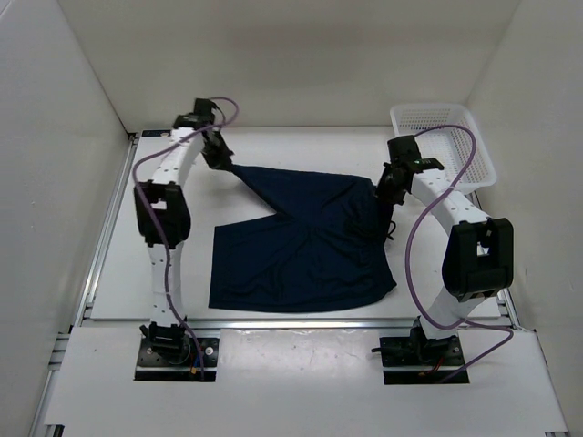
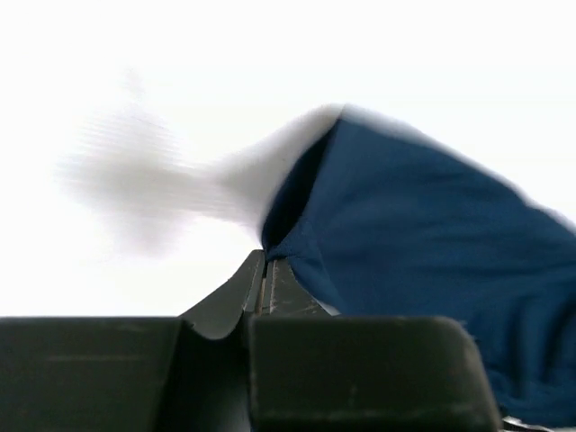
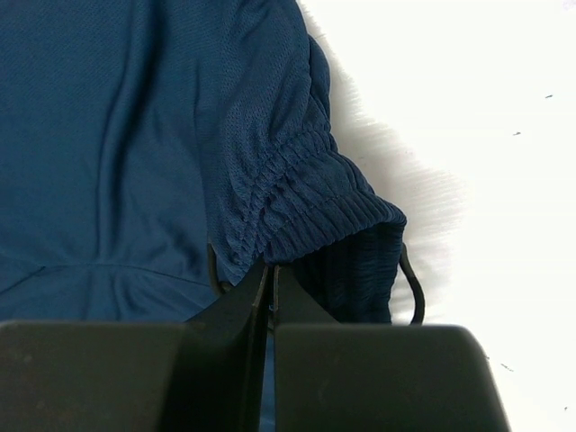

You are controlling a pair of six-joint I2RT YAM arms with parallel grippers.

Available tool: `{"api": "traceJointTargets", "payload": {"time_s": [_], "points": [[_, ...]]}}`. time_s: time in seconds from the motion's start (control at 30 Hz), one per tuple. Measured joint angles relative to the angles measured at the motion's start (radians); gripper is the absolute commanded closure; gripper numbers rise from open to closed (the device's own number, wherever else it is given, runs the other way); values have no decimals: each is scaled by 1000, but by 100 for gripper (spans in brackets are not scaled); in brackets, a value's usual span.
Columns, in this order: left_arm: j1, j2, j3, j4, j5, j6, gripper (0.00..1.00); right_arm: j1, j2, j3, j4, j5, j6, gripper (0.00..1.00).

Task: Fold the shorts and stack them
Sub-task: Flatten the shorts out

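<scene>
The dark navy shorts [image 1: 301,246] lie partly spread on the white table, their far edge lifted. My left gripper [image 1: 221,159] is shut on the far left corner of the shorts [image 2: 405,252] and holds it above the table. My right gripper [image 1: 387,187] is shut on the ribbed waistband [image 3: 315,193] at the far right, also raised. A loop of the dark drawstring [image 3: 412,288] hangs beside the waistband. The near leg of the shorts rests flat on the table.
A white mesh basket [image 1: 444,141] stands at the back right corner, just behind the right arm. The white table [image 1: 118,273] has raised metal rails along its left and near edges. White walls close in on all sides.
</scene>
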Motion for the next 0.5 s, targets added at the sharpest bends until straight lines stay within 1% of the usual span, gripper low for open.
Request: {"api": "traceJointTargets", "payload": {"time_s": [0.13,0.23,0.37,0.43,0.5], "points": [[90,-148,-4,6,2,11,90,-7,0,0,0,0,-3,100],[133,-218,-4,14,1,26,90,-9,0,0,0,-5,-3,100],[130,-234,-18,15,2,42,90,-9,0,0,-1,-16,-3,100],[122,-235,-61,14,2,48,90,-9,0,0,-1,-17,-3,100],[116,-251,-139,17,1,55,90,-9,0,0,-1,-20,-8,100]]}}
